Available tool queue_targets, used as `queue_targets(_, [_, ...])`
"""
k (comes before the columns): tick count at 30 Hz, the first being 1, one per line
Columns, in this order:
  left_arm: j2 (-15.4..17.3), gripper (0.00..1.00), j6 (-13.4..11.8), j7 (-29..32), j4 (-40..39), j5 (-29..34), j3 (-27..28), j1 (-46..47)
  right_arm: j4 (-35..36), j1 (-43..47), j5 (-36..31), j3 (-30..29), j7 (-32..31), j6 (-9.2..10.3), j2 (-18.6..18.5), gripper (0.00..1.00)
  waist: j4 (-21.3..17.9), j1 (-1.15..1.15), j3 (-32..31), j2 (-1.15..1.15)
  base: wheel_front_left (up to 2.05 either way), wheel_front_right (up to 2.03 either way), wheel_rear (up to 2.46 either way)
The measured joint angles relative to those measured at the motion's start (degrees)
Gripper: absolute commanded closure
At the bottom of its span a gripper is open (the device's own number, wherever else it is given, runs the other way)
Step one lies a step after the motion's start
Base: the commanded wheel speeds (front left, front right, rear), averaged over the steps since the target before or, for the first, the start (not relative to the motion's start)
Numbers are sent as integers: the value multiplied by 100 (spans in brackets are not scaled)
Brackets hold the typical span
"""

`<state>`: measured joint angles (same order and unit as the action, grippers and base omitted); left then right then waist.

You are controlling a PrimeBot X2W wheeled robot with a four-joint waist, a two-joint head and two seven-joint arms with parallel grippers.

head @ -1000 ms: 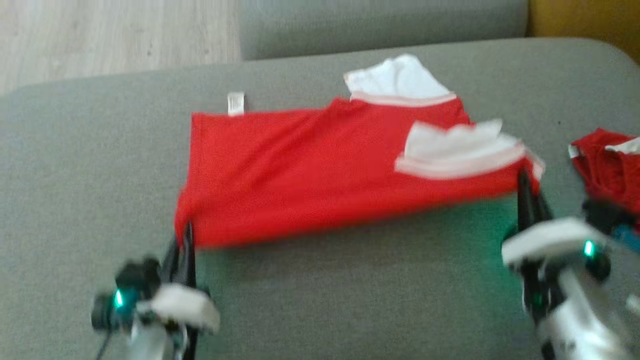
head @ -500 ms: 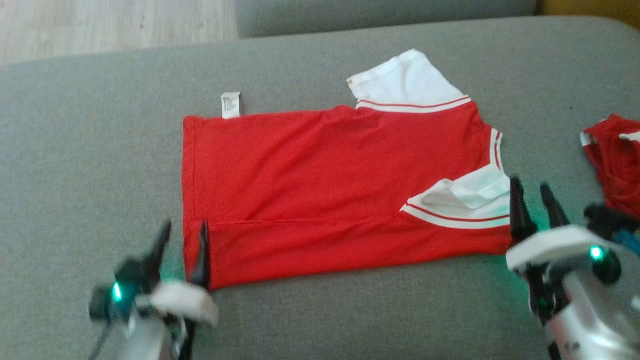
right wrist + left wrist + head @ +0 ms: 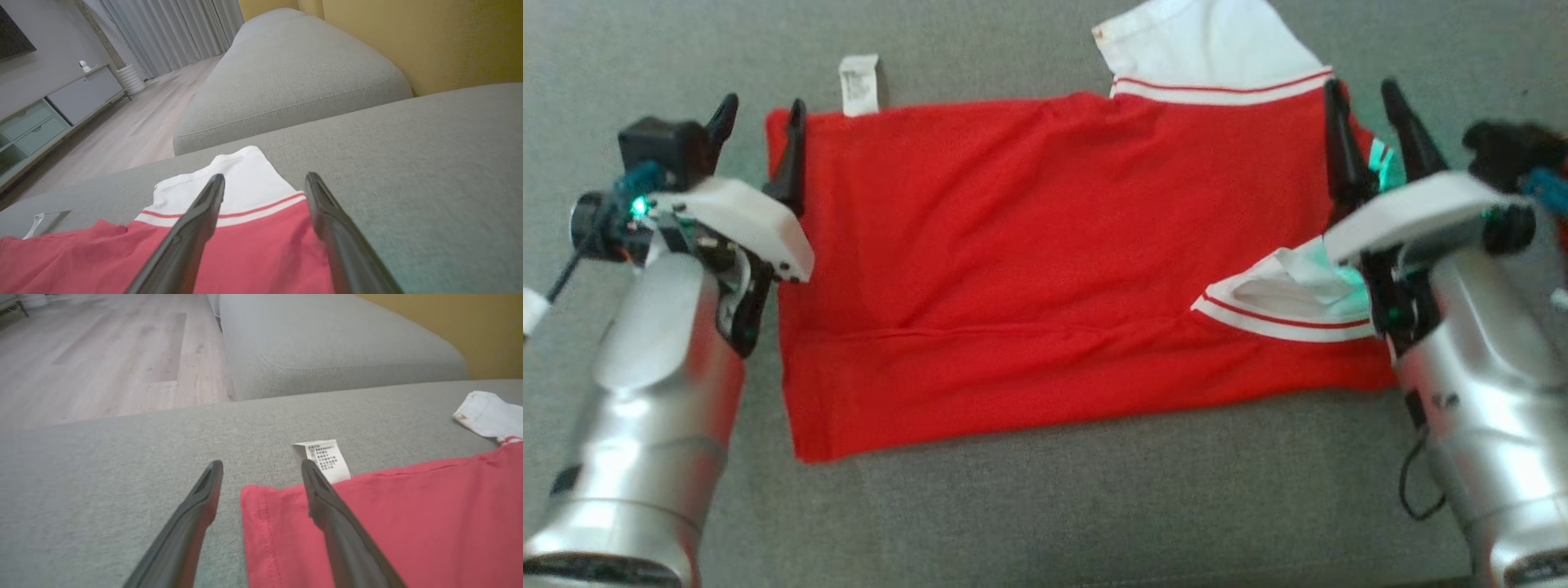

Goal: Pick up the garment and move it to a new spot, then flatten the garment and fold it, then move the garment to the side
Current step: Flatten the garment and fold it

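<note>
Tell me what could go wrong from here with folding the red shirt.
The left gripper stands open astride the far corner of the red shirt; closing may catch only the hem edge and slip.
The near white sleeve lies bunched on the body; folding over it would likely trap a lump.
The right gripper, open by the far white sleeve, might pinch sleeve alone.

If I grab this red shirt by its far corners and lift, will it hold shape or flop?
Probably floppy: the red shirt lies thin and creased, so its middle should sag. Likely light: the near white sleeve sits rumpled. The grey cushion may drag on it if pushed.
</note>
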<state>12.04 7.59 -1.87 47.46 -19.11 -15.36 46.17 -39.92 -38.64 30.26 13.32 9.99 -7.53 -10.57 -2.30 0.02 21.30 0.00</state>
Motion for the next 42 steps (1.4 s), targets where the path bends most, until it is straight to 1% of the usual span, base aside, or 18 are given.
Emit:
queue_targets(5, [249, 0, 0, 81, 182, -426, -454, 244, -113, -448, 2, 249, 8, 0, -109, 0, -58, 0, 342, 0, 0, 0, 0])
queue_targets(11, [304, 0, 0, -24, 375, -750, -900, 449, -367, -804, 101, 465, -92, 0, -199, 0, -19, -2, 596, 0, 0, 0, 0])
queue_targets(12, [296, 39, 0, -23, 391, -818, -956, 510, -441, -902, 103, 510, -230, 0, -242, 0, 8, -2, 622, 0, 0, 0, 0])
queue_targets(13, [294, 39, 0, -31, 396, -859, -1082, 569, -499, -1006, 125, 526, -308, 0, -279, 0, 41, -2, 644, 0, 0, 0, 0])
queue_targets(14, [290, 100, 0, -80, 400, -864, -1177, 606, -546, -1123, 153, 559, -377, 0, -316, 0, 80, -1, 660, 0, 0, 0, 0])
queue_targets(17, [215, 100, 0, -197, 400, -993, -1404, 675, -753, -1540, 146, 676, -637, 0, -422, 0, 211, -2, 711, 0, 0, 0, 0])
queue_targets(18, [215, 100, 0, -197, 400, -993, -1404, 675, -753, -1540, 146, 676, -637, 0, -422, 0, 211, -2, 711, 0, 0, 0, 0])
queue_targets(19, [156, 100, 0, -278, 401, -1087, -1530, 732, -994, -1836, 142, 697, -891, 0, -488, 0, 325, -2, 744, 0, 0, 0, 0])
queue_targets(20, [156, 100, 0, -278, 401, -1087, -1530, 732, -994, -1836, 142, 697, -891, 0, -488, 0, 325, -2, 744, 0, 0, 0, 0])
queue_targets(22, [81, 100, 0, -335, 399, -1177, -1700, 809, -1244, -2057, 79, 740, -1047, 0, -572, 0, 456, -2, 778, 0, 0, 0, 0])
queue_targets(24, [-38, 100, 0, -416, 403, -1249, -1871, 870, -1490, -2229, 40, 781, -1223, 0, -690, 0, 605, -2, 816, 0, 0, 0, 0])
queue_targets(28, [-425, 100, 0, -558, 466, -1438, -2174, 1018, -1949, -2524, 24, 717, -1384, 0, -939, 0, 977, -2, 893, 0, 0, 0, 0])
queue_targets(31, [-606, 100, 0, -678, 569, -1529, -2375, 1110, -2226, -2710, -16, 735, -1469, 0, -955, 0, 1200, -1, 968, 0, 0, 0, 0])
queue_targets(35, [-643, 100, 0, -786, 687, -1662, -2571, 1224, -2383, -2855, -15, 839, -1505, 0, -948, 0, 1341, -2, 1052, 0, 0, 0, 0])
queue_targets(36, [-652, 100, 0, -806, 714, -1716, -2596, 1244, -2397, -2892, -5, 860, -1505, 0, -947, 34, 1348, -2, 1065, 0, 0, 0, 0])
queue_targets(37, [-649, 100, 0, -858, 745, -1747, -2636, 1254, -2395, -2906, -9, 900, -1501, 0, -947, 92, 1343, -2, 1072, 0, 0, 0, 0])
queue_targets(38, [-645, 100, 0, -909, 775, -1778, -2677, 1264, -2395, -2906, -10, 958, -1430, 0, -953, 100, 1334, -3, 1078, 0, 0, 0, 0])
queue_targets(42, [-616, 100, 1, -1122, 901, -1830, -2695, 1338, -2428, -2905, -157, 1023, -639, 0, -980, 100, 1286, -2, 1092, 0, 0, 0, 0])
